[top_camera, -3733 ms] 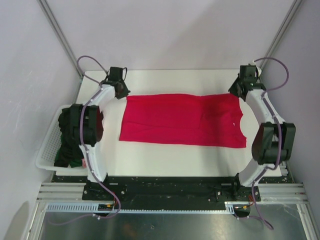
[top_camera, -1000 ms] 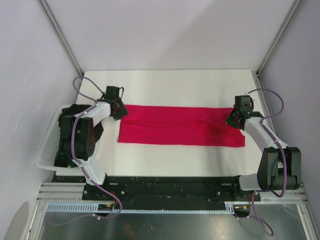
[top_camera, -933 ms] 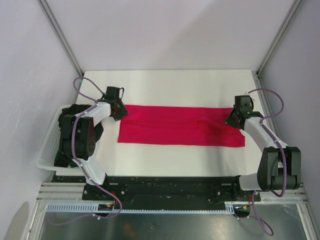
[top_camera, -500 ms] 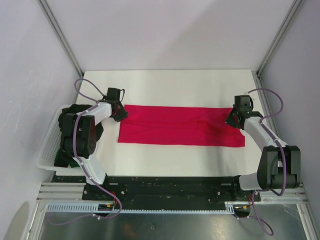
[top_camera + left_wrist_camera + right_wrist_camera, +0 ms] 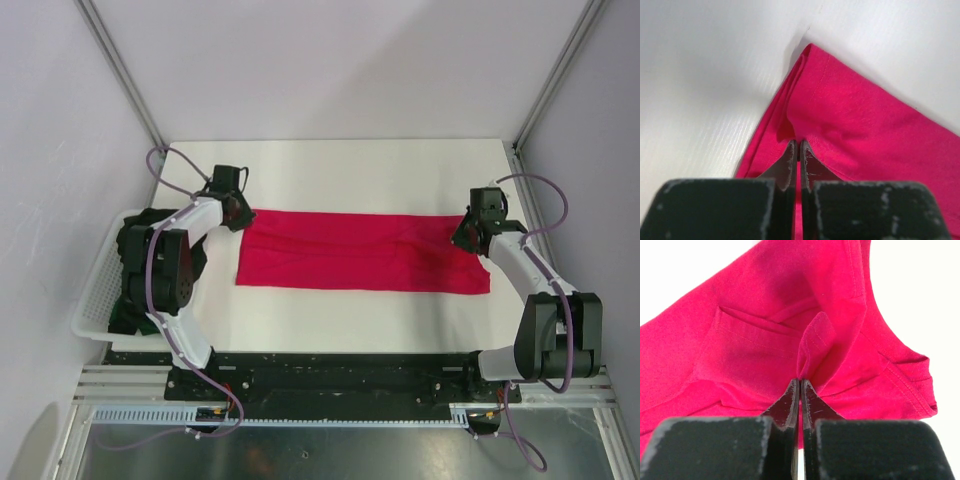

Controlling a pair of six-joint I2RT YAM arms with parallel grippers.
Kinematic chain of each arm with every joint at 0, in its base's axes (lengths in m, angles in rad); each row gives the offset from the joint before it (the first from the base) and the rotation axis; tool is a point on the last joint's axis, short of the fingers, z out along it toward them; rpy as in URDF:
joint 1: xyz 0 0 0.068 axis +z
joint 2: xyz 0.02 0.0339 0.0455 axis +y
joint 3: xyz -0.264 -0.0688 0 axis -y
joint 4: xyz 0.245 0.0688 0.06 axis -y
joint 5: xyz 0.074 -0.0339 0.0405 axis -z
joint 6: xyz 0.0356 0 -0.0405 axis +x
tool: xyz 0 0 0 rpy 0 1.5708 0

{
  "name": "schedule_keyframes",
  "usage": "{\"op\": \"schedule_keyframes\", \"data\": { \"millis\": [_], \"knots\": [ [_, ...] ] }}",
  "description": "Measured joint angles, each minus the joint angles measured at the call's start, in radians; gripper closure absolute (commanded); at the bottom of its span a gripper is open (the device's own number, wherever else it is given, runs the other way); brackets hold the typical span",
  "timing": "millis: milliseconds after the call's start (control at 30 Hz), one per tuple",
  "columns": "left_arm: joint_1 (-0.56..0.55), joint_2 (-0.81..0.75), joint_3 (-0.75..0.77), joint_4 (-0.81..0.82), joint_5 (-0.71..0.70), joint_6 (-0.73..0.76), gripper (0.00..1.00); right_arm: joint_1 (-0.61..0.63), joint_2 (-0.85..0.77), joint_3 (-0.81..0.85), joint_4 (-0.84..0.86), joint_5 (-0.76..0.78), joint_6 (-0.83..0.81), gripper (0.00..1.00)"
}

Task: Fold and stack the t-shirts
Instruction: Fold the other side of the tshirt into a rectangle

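Far left: a white basket [image 5: 88,318] sat at the tabletop [image 5: 330,165] edge with a dark t-shirt [image 5: 128,305] bunched inside, not folded.

Next over, you had the left end effector [image 5: 798,145] at the far-left corner of the red t-shirt [image 5: 360,252]. Its fingers were pressed almost together on a pinch of that cloth.

Centre: the red t-shirt lay flat on the tabletop as a long, narrow band, collar end to the right.

Right: the right end effector [image 5: 800,382] was at the far corner by the collar, fingers closed on a raised ridge of red fabric.

Progress, as I judged it: early. The lengthwise fold looked done. The crosswise folds remained, the dark t-shirt was waiting in the basket, and no stack had been started.
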Motion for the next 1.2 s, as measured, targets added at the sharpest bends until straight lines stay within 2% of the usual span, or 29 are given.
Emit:
{"op": "schedule_keyframes", "data": {
  "millis": [467, 800, 1200],
  "knots": [
    [0.000, -0.045, 0.005, -0.007, -0.028, 0.026, 1.00, 0.000, -0.077, 0.028, -0.070, 0.031, -0.007, 1.00],
    [0.000, -0.076, -0.054, -0.007, -0.029, 0.033, 1.00, -0.003, -0.098, 0.027, -0.100, 0.045, -0.007, 1.00],
    [0.000, -0.076, -0.092, -0.008, -0.029, 0.034, 1.00, -0.014, -0.115, -0.100, -0.074, 0.020, 0.002, 1.00]
  ]
}}
